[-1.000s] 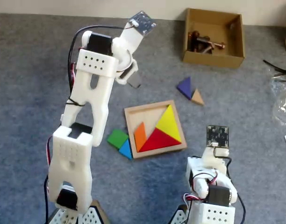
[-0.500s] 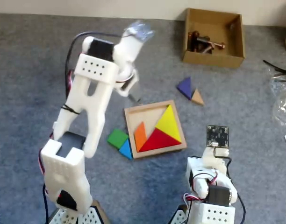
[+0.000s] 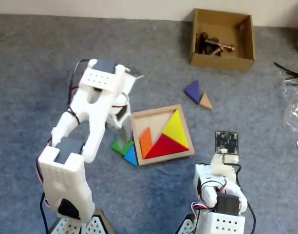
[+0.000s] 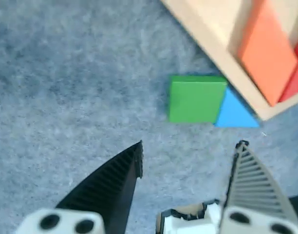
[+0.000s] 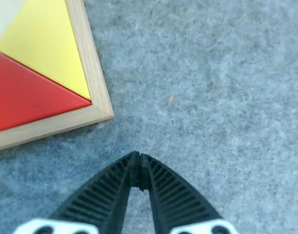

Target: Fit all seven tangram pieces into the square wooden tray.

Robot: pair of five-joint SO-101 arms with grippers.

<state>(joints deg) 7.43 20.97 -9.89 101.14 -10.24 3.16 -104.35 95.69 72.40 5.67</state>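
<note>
The square wooden tray [image 3: 136,117] holds an orange piece [image 3: 146,142], a red triangle [image 3: 166,145] and a yellow triangle [image 3: 176,127]. A green square [image 3: 121,146] and a light blue triangle [image 3: 131,156] lie touching just outside its near-left corner. A dark blue triangle [image 3: 192,90] and a tan triangle [image 3: 205,101] lie beyond the tray. My left gripper [image 4: 190,146] hangs open just short of the green square [image 4: 196,99], with nothing between its fingers. My right gripper [image 5: 139,168] is shut and empty over bare carpet, close to the tray's corner [image 5: 93,73].
A cardboard box [image 3: 246,43] with metal parts stands at the back right. Clear plastic and cables lie at the right edge. The right arm's base [image 3: 219,204] sits at the front, near the tray. Grey carpet covers the table.
My left arm has swung back from the far side of the table and come down beside the tray, over the green square. The right arm has kept still.
</note>
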